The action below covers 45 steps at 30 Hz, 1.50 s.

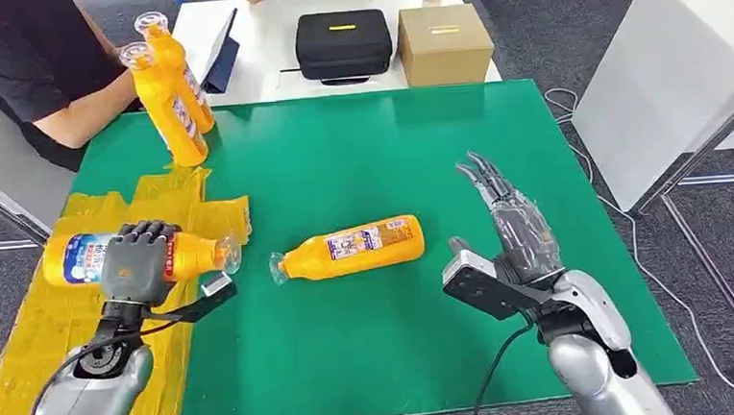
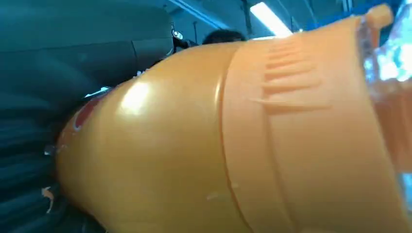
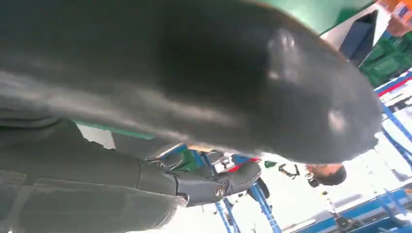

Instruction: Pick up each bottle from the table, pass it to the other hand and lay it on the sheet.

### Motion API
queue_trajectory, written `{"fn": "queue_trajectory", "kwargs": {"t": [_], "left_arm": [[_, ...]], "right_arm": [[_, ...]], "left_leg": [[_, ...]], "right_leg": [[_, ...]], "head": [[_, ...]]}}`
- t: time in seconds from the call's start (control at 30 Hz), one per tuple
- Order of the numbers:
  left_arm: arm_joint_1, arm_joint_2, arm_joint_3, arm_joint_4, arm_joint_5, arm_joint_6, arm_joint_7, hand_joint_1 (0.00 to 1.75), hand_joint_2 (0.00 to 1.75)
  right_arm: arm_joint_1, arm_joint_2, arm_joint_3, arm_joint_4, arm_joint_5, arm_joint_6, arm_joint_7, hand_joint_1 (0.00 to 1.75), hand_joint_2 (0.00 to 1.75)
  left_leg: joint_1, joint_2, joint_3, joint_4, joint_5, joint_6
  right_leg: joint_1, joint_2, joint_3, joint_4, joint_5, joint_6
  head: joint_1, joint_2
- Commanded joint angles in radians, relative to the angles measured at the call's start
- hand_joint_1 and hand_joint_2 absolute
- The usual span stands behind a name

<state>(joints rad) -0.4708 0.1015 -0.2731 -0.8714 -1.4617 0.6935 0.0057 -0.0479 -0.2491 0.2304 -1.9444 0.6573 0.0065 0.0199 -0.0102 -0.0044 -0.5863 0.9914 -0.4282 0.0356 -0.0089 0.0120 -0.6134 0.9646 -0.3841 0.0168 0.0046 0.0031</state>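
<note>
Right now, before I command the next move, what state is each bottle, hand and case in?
Left hand: grips a bottle above the yellow sheet.
Held bottle: horizontal, capped.
Right hand: holds nothing, fingers extended.
Bottle on the green mat: lying on its side, untouched.
Two far bottles: standing upright.
Black case: closed.
Cardboard box: closed.

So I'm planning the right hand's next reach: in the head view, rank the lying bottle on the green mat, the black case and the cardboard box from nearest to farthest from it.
From the right hand:
1. Lying bottle, on the green mat toward the robot's left.
2. Cardboard box, on the white table beyond the mat.
3. Black case, left of the box, slightly farther.
</note>
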Motion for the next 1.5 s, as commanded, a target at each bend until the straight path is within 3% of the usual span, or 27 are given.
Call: {"fn": "queue_trajectory", "kwargs": {"t": [0.03, 0.4, 0.43, 0.47, 0.57, 0.6, 0.63, 0.77, 0.8, 1.0, 1.17, 1.5], "left_arm": [[-0.037, 0.032, 0.067, 0.3, -0.036, 0.005, 0.051, 1.75, 1.75], [-0.069, -0.016, 0.157, 0.407, -0.009, 0.001, 0.046, 1.75, 1.75], [-0.08, -0.021, 0.163, 0.415, -0.004, 0.005, 0.037, 1.64, 1.75], [-0.082, -0.023, 0.166, 0.417, -0.002, 0.005, 0.035, 1.43, 1.75], [-0.082, -0.023, 0.166, 0.417, -0.002, 0.005, 0.035, 1.43, 1.75], [-0.085, -0.024, 0.167, 0.42, 0.0, 0.004, 0.029, 0.52, 1.75], [-0.083, -0.026, 0.176, 0.415, 0.007, 0.005, 0.007, 0.0, 1.75], [-0.089, -0.039, 0.175, 0.432, 0.015, 0.004, -0.036, 0.0, 1.75], [-0.081, -0.042, 0.179, 0.415, 0.023, 0.005, -0.057, 0.0, 0.0], [-0.052, -0.051, 0.183, 0.354, 0.032, 0.005, -0.109, 0.0, 0.0], [-0.006, -0.066, 0.181, 0.248, 0.033, 0.005, -0.156, 0.0, 0.0], [0.038, -0.055, 0.21, 0.156, 0.146, 0.005, -0.255, 0.0, 0.0]], "right_arm": [[0.028, -0.101, 0.068, 0.046, -0.065, -0.008, -0.071, 0.0, 0.0], [0.03, -0.092, 0.104, 0.032, -0.049, -0.001, -0.04, 0.0, 0.0], [0.039, -0.093, 0.102, 0.031, -0.049, -0.002, -0.04, 0.0, 0.0], [0.043, -0.091, 0.102, 0.031, -0.048, -0.002, -0.04, 0.0, 0.0], [0.043, -0.091, 0.102, 0.031, -0.048, -0.002, -0.04, 0.0, 0.0], [0.043, -0.086, 0.104, 0.033, -0.046, -0.003, -0.038, 0.0, 0.0], [0.042, -0.083, 0.103, 0.036, -0.043, -0.005, -0.036, 0.0, 0.0], [0.063, -0.085, 0.095, 0.036, -0.041, -0.011, -0.037, 0.0, 0.0], [0.071, -0.082, 0.091, 0.035, -0.039, -0.014, -0.038, 0.0, 0.0], [0.067, -0.07, 0.095, 0.046, -0.033, -0.016, -0.045, 0.0, 0.0], [-0.017, -0.04, 0.127, 0.096, -0.028, 0.011, -0.046, 0.0, 0.0], [-0.062, -0.07, 0.15, 0.166, -0.073, 0.012, -0.08, 0.0, 0.0]], "left_leg": [[0.001, 0.001, 0.005, -0.001, -0.002, -0.002], [0.001, 0.0, 0.006, -0.002, -0.003, -0.004], [0.001, 0.0, 0.005, -0.001, -0.002, -0.003], [0.001, -0.001, 0.004, -0.001, -0.002, -0.003], [0.001, -0.002, 0.005, -0.001, -0.002, -0.003], [0.001, -0.001, 0.004, -0.001, -0.001, -0.003], [0.001, -0.001, 0.006, -0.001, -0.002, -0.003], [0.001, -0.001, 0.005, -0.001, -0.001, -0.003], [0.001, -0.002, 0.007, -0.001, -0.003, -0.004], [0.001, -0.001, 0.007, -0.002, -0.002, -0.003], [0.0, 0.001, 0.004, -0.001, -0.001, -0.002], [0.0, 0.001, 0.006, -0.001, -0.003, -0.003]], "right_leg": [[0.001, 0.0, 0.005, -0.001, -0.001, -0.001], [0.001, -0.002, 0.007, -0.001, -0.002, -0.001], [0.001, -0.002, 0.006, -0.001, -0.002, -0.001], [0.0, -0.002, 0.005, -0.001, -0.002, -0.001], [0.001, -0.003, 0.005, -0.001, -0.002, -0.001], [0.0, -0.002, 0.005, -0.001, -0.002, -0.001], [0.001, -0.002, 0.006, -0.001, -0.002, -0.001], [0.001, -0.003, 0.006, -0.001, -0.002, -0.001], [0.001, -0.003, 0.008, -0.001, -0.003, -0.001], [0.001, -0.003, 0.008, -0.002, -0.002, -0.001], [0.0, 0.0, 0.004, -0.001, -0.001, 0.0], [0.0, -0.001, 0.007, -0.001, -0.002, -0.001]], "head": [[0.0, 0.0], [0.0, 0.0], [0.0, 0.0], [0.0, 0.0], [0.0, 0.0], [0.0, 0.0], [0.0, 0.0], [0.0, 0.0], [0.0, 0.0], [0.0, 0.0], [0.0, 0.0], [0.0, 0.0]]}}
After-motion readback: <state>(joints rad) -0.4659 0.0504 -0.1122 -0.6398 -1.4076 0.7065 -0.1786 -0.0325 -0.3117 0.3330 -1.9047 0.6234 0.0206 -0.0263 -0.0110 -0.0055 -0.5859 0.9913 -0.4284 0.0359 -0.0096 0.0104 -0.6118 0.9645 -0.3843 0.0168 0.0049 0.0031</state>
